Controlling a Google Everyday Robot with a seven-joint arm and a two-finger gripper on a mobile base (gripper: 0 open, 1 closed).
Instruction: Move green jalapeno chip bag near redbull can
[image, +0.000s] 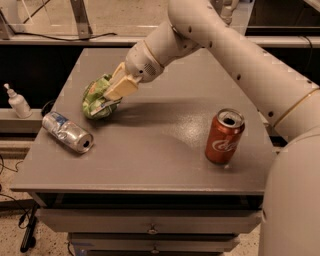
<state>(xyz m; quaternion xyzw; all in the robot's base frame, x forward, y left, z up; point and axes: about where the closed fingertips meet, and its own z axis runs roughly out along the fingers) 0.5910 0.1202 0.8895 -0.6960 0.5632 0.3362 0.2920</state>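
Standing tilted: chip bag (95, 95) in opening gripper (106, 101)

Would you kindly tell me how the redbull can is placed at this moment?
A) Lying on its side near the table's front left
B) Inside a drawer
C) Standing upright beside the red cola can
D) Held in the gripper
A: the redbull can lies on its side on the table, while the gripper is just behind it, opening to release the green jalapeno chip bag; the red cola can stands far right.
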